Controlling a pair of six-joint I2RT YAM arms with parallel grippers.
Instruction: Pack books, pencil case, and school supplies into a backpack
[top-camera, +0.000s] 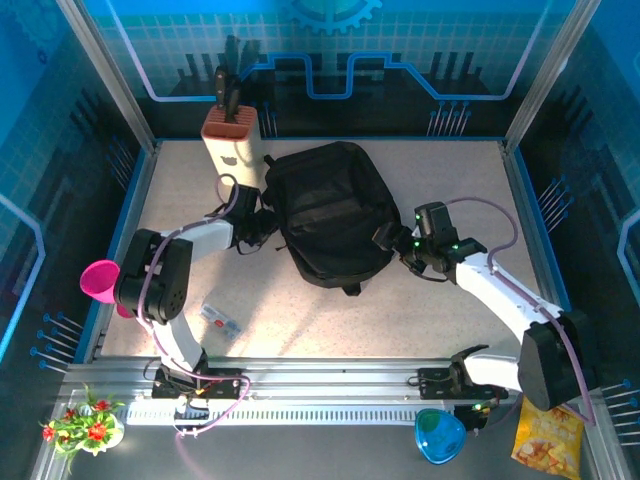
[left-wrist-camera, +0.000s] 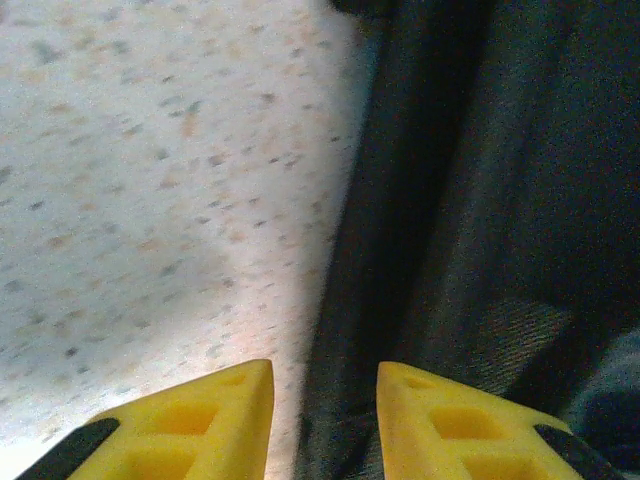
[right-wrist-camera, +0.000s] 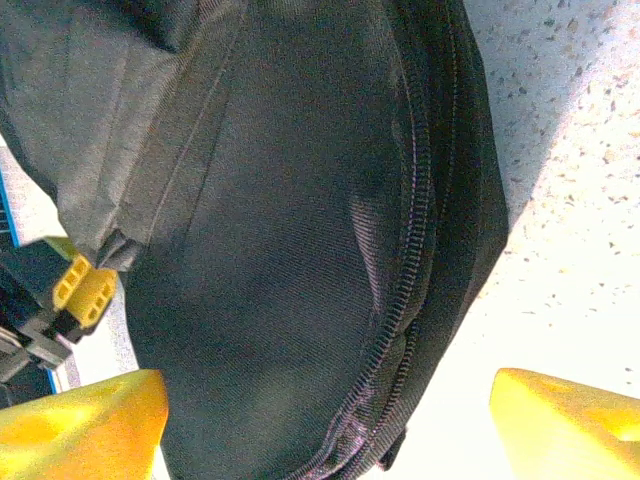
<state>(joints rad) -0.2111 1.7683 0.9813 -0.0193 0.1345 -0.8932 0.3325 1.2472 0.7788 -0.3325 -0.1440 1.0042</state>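
Two-handed job, seemingly soft, floppy backpack (top-camera: 330, 215): left hand (left-wrist-camera: 325, 378) astride its left edge, grip unclear; right hand (right-wrist-camera: 325, 395) released wide. Pinch zipper seam (right-wrist-camera: 400, 300).

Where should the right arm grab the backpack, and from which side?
Probably the zippered edge of the backpack, coming from its right. The soft fabric bulges there into a rounded ridge, and the right gripper has its jaws open wide on either side of it.
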